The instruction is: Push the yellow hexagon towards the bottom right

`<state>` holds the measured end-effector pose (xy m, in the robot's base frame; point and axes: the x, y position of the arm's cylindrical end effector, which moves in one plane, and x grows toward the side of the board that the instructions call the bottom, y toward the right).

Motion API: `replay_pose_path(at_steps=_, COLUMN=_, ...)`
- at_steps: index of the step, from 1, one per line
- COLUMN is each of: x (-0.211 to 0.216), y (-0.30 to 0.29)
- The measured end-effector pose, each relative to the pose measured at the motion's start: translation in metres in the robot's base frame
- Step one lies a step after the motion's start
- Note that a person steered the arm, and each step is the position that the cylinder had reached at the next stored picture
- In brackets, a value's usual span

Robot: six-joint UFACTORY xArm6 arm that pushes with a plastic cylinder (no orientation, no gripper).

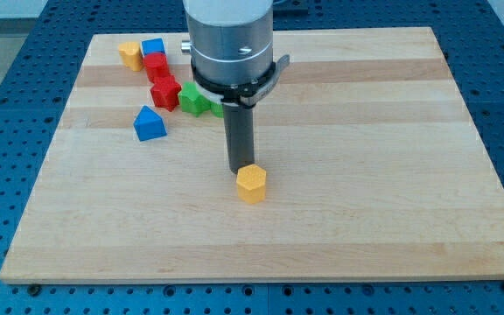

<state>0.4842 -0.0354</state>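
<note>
The rod's tip (238, 171) touches the yellow hexagon (251, 184) at its upper-left edge; no claw here; no containers on the wooden board (366, 175).

The arm's grey housing (231, 39) hides part of the green block (196, 99); top edge crops it.

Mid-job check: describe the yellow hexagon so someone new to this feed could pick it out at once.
Start at the wooden board and find the dark rod hanging from the arm near its middle. The yellow hexagon sits just below my tip, towards the view's right. It stands alone, while the other yellow block sits in the top-left cluster.
</note>
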Motion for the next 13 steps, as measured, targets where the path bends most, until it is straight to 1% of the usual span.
replay_pose_path(at_steps=1, x=0.016, y=-0.026)
replay_pose_path(at_steps=2, x=0.043, y=-0.009)
replay_pose_path(at_steps=3, x=0.041, y=0.025)
replay_pose_path(at_steps=4, x=0.001, y=-0.024)
replay_pose_path(at_steps=5, x=-0.008, y=0.000)
replay_pose_path(at_steps=6, x=0.044, y=0.008)
replay_pose_path(at_steps=7, x=0.077, y=0.039)
replay_pose_path(at_steps=8, x=0.060, y=-0.004)
replay_pose_path(at_steps=9, x=0.005, y=-0.029)
replay_pose_path(at_steps=10, x=-0.010, y=-0.001)
replay_pose_path(at_steps=12, x=0.032, y=0.064)
replay_pose_path(at_steps=13, x=0.048, y=0.075)
